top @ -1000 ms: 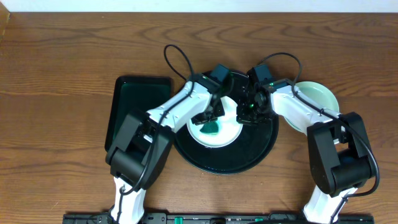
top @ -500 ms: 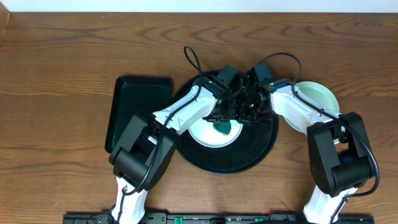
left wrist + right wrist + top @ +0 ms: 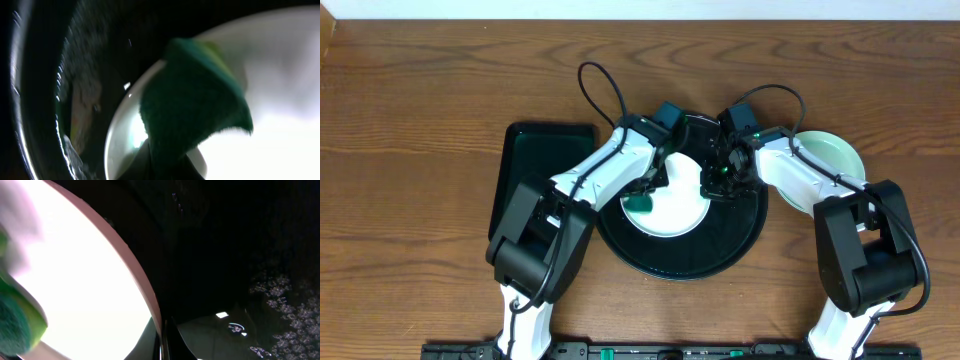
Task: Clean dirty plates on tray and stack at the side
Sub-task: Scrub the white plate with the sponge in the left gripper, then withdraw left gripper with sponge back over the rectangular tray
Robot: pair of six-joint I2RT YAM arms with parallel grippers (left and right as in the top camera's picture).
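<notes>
A white plate (image 3: 675, 212) lies on the round black tray (image 3: 720, 262); its visible face looks plain white. My left gripper (image 3: 646, 188) is shut on a green sponge (image 3: 638, 201) pressed on the plate's left part. The left wrist view shows the sponge (image 3: 195, 100) on the plate (image 3: 285, 145) near its rim. My right gripper (image 3: 718, 184) is shut on the plate's right rim; the right wrist view shows that rim (image 3: 150, 305) between the fingers. A pale mint plate (image 3: 835, 155) sits on the table right of the tray, partly under my right arm.
A rectangular black tray (image 3: 542, 175) lies left of the round tray, under my left arm. Both arms cross over the round tray's far half. Wooden table (image 3: 420, 90) all round.
My left gripper has swept the sponge from the plate's middle right to its left side. The right gripper has kept its hold on the rim.
</notes>
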